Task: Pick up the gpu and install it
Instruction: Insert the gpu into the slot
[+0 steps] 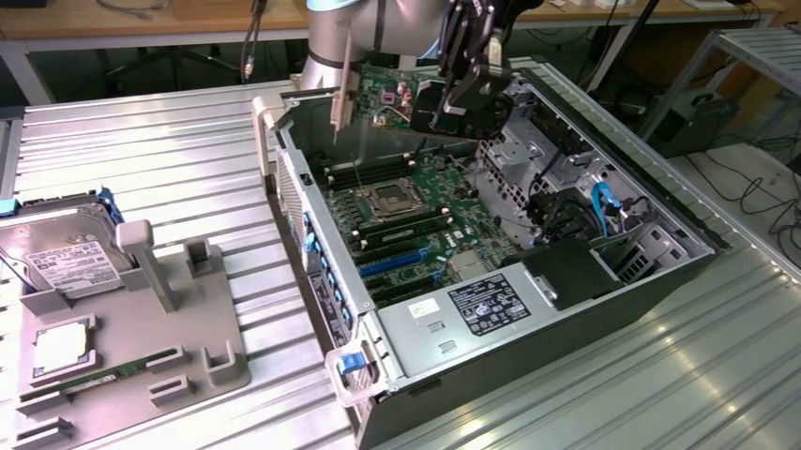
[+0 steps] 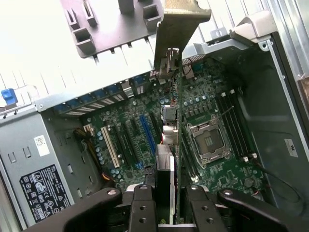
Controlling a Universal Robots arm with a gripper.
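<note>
The claw (image 1: 466,98) is partly closed and clamped on the gpu (image 1: 382,91). The gpu hangs upright in the upper middle of the exterior view, above the open computer case (image 1: 626,309) and its motherboard (image 1: 426,192). The card's silver bracket (image 1: 340,98) is toward the exterior view's left. At lower left, a hard drive (image 1: 63,262) sits in a grey holder (image 1: 138,366) on the table (image 1: 150,141).

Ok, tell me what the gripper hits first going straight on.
Probably the motherboard, near the processor socket; the card the gripper holds would touch before the fingers. Depth is unclear.
</note>
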